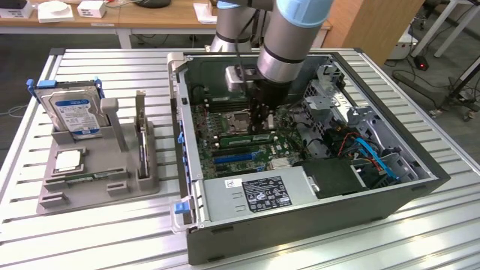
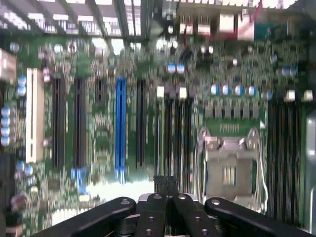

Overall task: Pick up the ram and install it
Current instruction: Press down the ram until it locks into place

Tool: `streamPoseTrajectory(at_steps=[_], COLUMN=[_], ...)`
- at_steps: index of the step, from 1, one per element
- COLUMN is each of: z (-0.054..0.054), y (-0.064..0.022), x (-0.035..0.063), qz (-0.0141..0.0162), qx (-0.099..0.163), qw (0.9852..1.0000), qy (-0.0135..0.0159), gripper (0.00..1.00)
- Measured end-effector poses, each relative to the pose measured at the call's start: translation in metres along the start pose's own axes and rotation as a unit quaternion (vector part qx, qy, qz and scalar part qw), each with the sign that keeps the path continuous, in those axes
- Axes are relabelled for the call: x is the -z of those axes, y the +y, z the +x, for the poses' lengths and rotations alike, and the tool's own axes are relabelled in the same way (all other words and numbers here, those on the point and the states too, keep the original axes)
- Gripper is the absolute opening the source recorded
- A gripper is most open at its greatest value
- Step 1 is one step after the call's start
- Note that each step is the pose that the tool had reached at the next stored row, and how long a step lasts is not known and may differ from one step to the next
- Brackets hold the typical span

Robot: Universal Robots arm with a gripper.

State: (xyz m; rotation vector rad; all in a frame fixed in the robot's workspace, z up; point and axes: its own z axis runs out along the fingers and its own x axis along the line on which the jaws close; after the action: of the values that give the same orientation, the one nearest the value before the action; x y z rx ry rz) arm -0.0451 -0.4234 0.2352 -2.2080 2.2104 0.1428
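Observation:
My gripper (image 1: pixel 263 128) reaches down inside the open computer case (image 1: pixel 420 185), its fingers shut together over the memory slots (image 2: pixel 177 128) beside the processor socket (image 2: pixel 229 170). In the wrist view the closed fingertips (image 2: pixel 160 186) show nothing I can make out between them. A long green ram (image 1: pixel 241 139) stands in a motherboard slot just below and to the exterior view's left of the fingertips; whether they touch it I cannot tell. Another thin ram (image 1: pixel 141 132) stands on edge in the grey holder (image 1: pixel 143 180) outside the case.
The holder also carries a silver hard drive (image 1: pixel 73 109) and a small square processor chip (image 1: pixel 67 160). Inside the case, the power supply (image 1: pixel 255 191), a metal drive cage (image 1: pixel 330 95) and blue cables (image 1: pixel 375 157) lie clear of the gripper. The slatted table (image 1: pixel 90 236) surrounds the case.

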Motion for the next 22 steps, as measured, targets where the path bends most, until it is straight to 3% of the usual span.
streamPoseTrajectory(at_steps=[7, 12, 22], z=[0.000, 0.000, 0.000], y=[0.0272, 0.0310, 0.0522], x=[-0.0016, -0.0018, -0.0030], qz=[0.0006, 0.0006, 0.0008], qx=[-0.001, -0.001, -0.001], qw=[1.0000, 1.0000, 1.0000], qy=[0.0000, 0.0000, -0.0001], gripper=[0.09, 0.09, 0.09])
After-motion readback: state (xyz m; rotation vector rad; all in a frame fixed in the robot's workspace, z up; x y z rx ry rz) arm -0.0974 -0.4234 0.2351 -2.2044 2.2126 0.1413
